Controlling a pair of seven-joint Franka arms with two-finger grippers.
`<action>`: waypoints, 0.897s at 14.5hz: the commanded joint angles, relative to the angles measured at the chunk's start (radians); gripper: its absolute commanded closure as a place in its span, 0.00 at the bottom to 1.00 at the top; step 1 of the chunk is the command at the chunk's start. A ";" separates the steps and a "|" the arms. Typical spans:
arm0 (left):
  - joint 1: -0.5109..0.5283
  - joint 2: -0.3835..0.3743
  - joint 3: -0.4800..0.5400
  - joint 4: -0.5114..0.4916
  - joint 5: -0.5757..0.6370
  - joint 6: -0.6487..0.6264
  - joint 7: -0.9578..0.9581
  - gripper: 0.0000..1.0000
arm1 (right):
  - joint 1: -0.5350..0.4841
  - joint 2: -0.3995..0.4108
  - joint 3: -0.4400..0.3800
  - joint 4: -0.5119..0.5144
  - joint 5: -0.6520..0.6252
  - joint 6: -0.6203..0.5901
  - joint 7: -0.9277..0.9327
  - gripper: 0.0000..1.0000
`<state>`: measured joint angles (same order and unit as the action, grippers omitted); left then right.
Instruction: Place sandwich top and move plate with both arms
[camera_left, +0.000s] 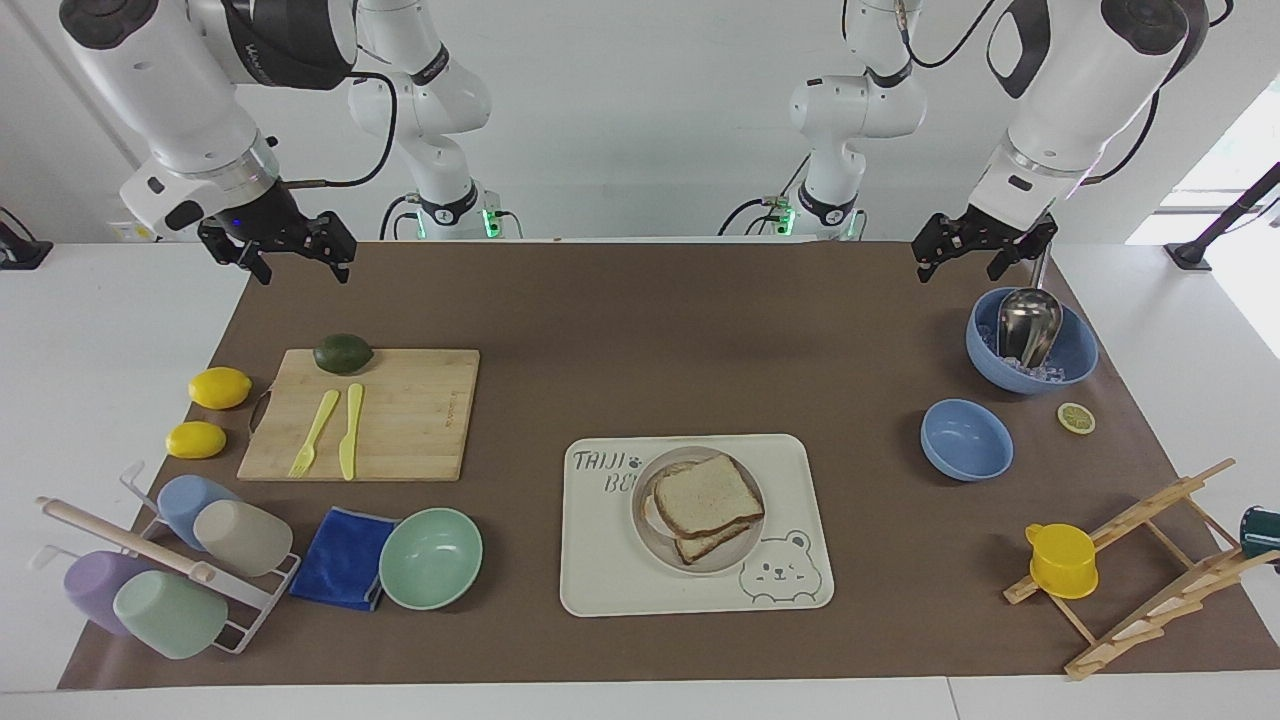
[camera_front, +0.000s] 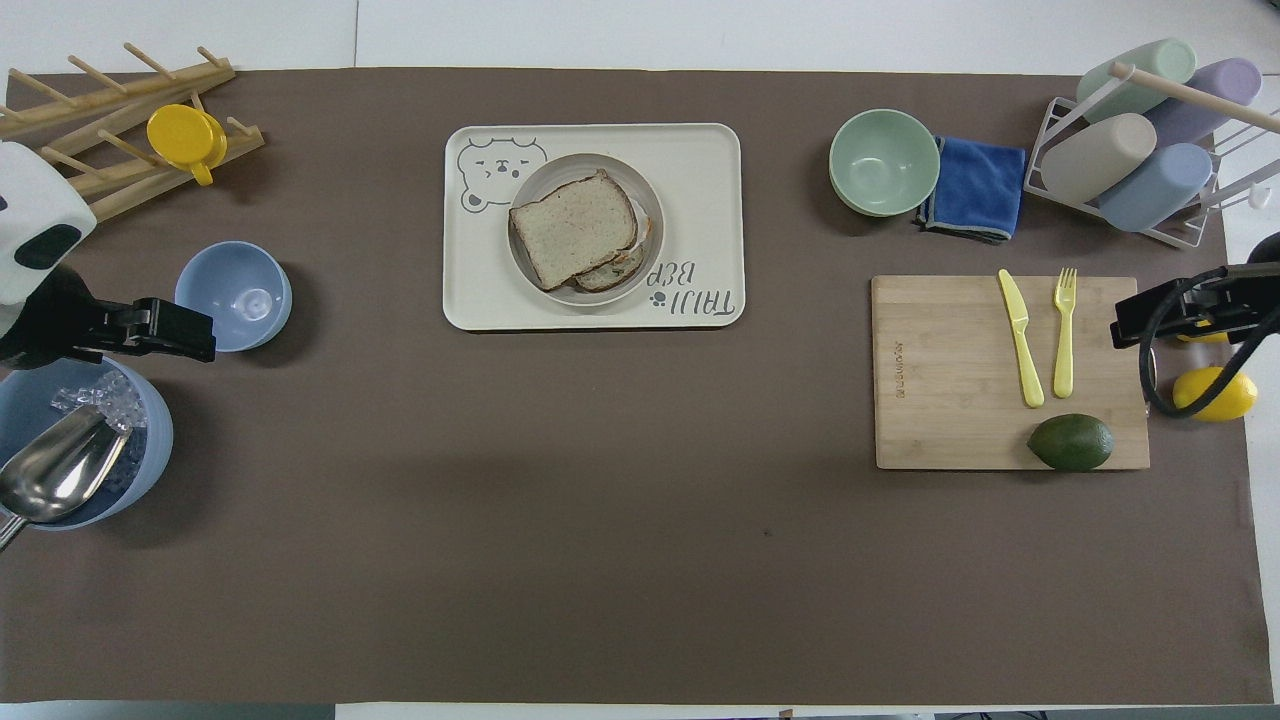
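With the sandwich top lying on the plate, both grippers, left and right, hang released; next, I judge, they grip the rim.

Sandwich top on plate, plate on tray.

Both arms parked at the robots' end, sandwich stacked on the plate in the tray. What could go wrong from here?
1. The sandwich top sits skewed on the lower slice; tilting the plate during a two-arm lift may slide it off.
2. The plate sits inside the bear-printed tray; fingers reaching under its rim might catch the tray and drag it.
3. The left gripper hangs above the bowl holding the metal scoop; a low departure might clip the handle.
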<state>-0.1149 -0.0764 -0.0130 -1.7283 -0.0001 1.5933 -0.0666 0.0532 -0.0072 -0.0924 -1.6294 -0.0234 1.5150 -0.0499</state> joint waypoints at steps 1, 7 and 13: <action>0.017 -0.019 -0.007 -0.013 -0.015 0.013 0.008 0.00 | -0.010 -0.013 0.005 -0.009 0.022 0.001 0.015 0.00; 0.008 -0.019 -0.008 -0.014 -0.014 0.013 0.004 0.00 | -0.010 -0.013 0.005 -0.009 0.020 0.001 0.015 0.00; 0.006 -0.020 -0.012 -0.014 -0.014 0.013 0.007 0.00 | -0.010 -0.013 0.005 -0.009 0.020 0.001 0.015 0.00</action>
